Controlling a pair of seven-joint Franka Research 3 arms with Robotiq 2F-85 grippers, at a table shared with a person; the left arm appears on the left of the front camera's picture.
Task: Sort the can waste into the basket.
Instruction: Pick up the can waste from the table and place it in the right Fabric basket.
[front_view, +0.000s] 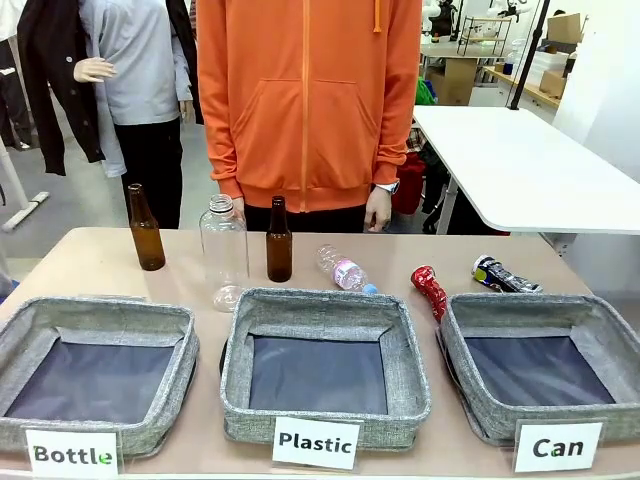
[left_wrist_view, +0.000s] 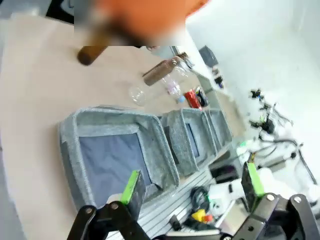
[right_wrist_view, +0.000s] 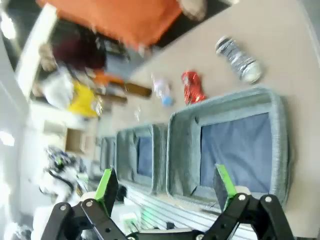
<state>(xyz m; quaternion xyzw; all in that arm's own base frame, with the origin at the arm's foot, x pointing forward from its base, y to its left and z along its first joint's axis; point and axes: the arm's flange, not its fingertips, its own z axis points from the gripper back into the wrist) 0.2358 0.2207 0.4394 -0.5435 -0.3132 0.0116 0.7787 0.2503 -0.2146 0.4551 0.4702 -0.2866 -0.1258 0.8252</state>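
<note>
front view – red can (front_view: 430, 290): we see it crushed, lying on the table (front_view: 80, 260) outside the Can basket (front_view: 455, 345), right at its far left corner
front view – silver and black can (front_view: 505, 275): lying on the table just behind the basket's far rim, to the right of the red can; the two are near each other but apart
front view – Can basket: rightmost of three grey bins, white "Can" label in front; dark base bare
front view – other bins: Plastic bin (front_view: 325, 430) in the middle; Bottle bin (front_view: 100, 310) on the left
front view – bottles: two brown bottles (front_view: 146, 230) upright; one clear bottle (front_view: 224, 252) upright, a smaller one lying beside the red can
front view – person (front_view: 308, 100): orange hoodie, standing at the far edge, hands down
left wrist view – left gripper (left_wrist_view: 192, 182): fingers spread wide, nothing between them; above the near edge of the Bottle bin; we make out the red can far off, blurred
right wrist view – right gripper (right_wrist_view: 165, 182): fingers released, wide apart, holding nothing; above the near side of the Can basket; both cans on the table beyond its far rim
</note>
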